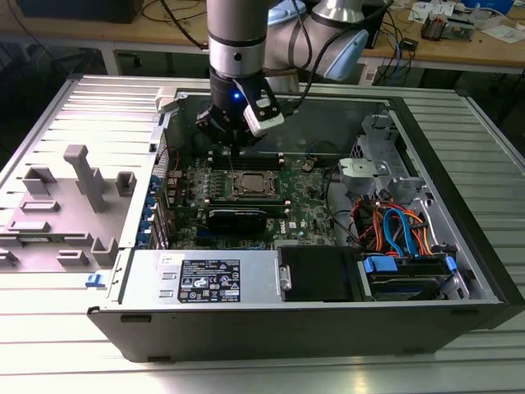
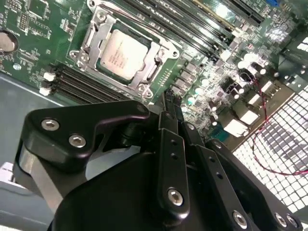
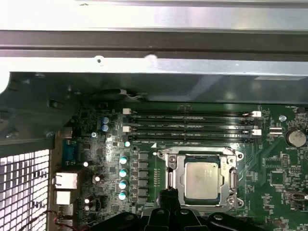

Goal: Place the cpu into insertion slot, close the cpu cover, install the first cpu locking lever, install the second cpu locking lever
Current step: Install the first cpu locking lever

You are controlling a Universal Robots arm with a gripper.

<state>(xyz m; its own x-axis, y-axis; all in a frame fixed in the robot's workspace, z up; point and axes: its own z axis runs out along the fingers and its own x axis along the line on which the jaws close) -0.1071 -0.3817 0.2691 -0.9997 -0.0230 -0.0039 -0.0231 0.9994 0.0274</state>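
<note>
cpu [image 3: 204,180] seated under flat cpu cover [image 3: 180,175]; gripper [image 3: 168,193] closed, hovering at cover's edge

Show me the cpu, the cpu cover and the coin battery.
cpu [image 3: 204,180]: first wrist view, middle of its metal top.
cpu cover [image 3: 175,175]: first wrist view, one side bar.
coin battery [image 3: 295,138]: first wrist view, round face.

the cpu [image 3: 202,179] has a pale silver-grey top, framed by the brighter silvery cpu cover [image 3: 202,155]. around the cpu the motherboard [image 3: 274,192] is deep green, speckled with small silver dots. beside the cpu lie long black memory slots [image 3: 187,126] with white end clips. near the cpu stands a row of teal-topped capacitors [image 3: 123,172]. the gripper [image 2: 169,103] is matte black with silver screw heads. well apart from the cpu, cables [image 1: 392,223] show orange, blue and red. the tabletop [image 1: 246,373] is ribbed light grey.
</note>
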